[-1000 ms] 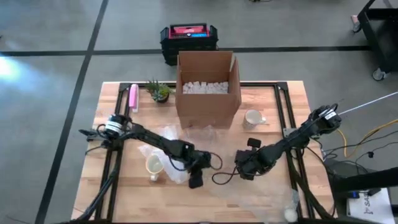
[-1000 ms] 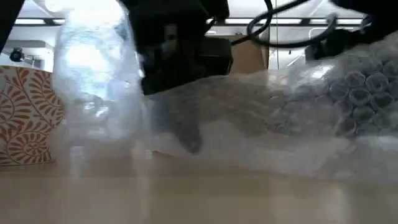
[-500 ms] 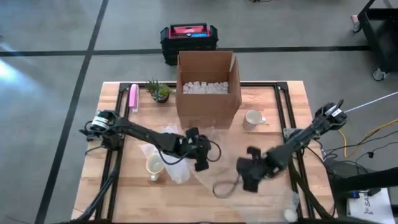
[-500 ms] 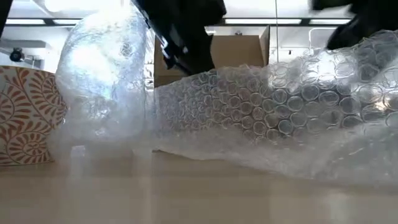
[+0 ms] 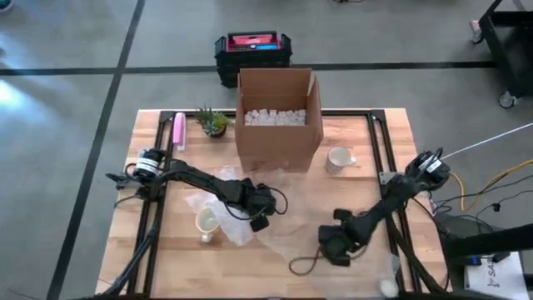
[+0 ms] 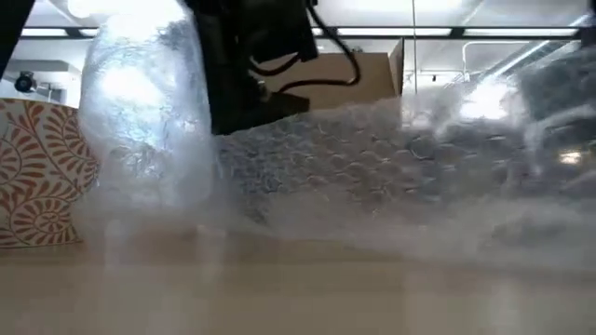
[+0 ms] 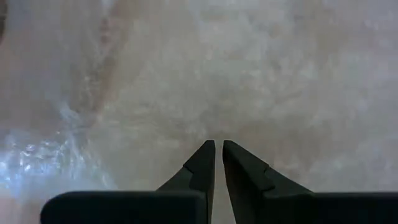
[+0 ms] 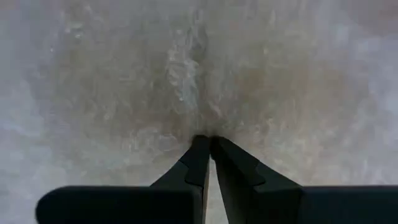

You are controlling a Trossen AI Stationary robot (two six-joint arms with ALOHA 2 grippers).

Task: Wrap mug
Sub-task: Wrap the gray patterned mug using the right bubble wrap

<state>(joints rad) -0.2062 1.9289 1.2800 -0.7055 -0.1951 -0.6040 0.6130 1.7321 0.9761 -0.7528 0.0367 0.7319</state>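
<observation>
The mug (image 5: 206,222) stands on the wooden table (image 5: 366,135) near its left front, upright with its mouth up, tucked against the left edge of the bubble wrap (image 5: 275,237). In the low view it shows at the far left as a cream cup (image 6: 37,172) printed with orange fern-like fronds; which way its handle points cannot be told.

The left gripper (image 5: 259,220) sits just right of the mug, down on the wrap. In the left wrist view its fingers (image 7: 202,163) are nearly closed, only a thin slit between them, tips pressed at the clear film; whether film is pinched between them cannot be told. The right gripper (image 5: 333,247) is well to the right of the mug, at the wrap's right front part. In the right wrist view its fingers (image 8: 198,160) meet at the tips, with a crease of the film rising just ahead of them, so they look to be pinching the wrap.

The wrap is a clear, crinkled sheet of small round bubbles, lying loosely between the two grippers, its long axis running left to right. In the low view it humps up into a tall glossy fold (image 6: 144,112) beside the mug and drops low, then rises again to the right.

Behind stands an open cardboard box (image 5: 278,117) holding white filler. A second, plain white mug (image 5: 338,159) sits to its right, and a small plant (image 5: 213,122) and a pink object (image 5: 178,130) lie to its left.
</observation>
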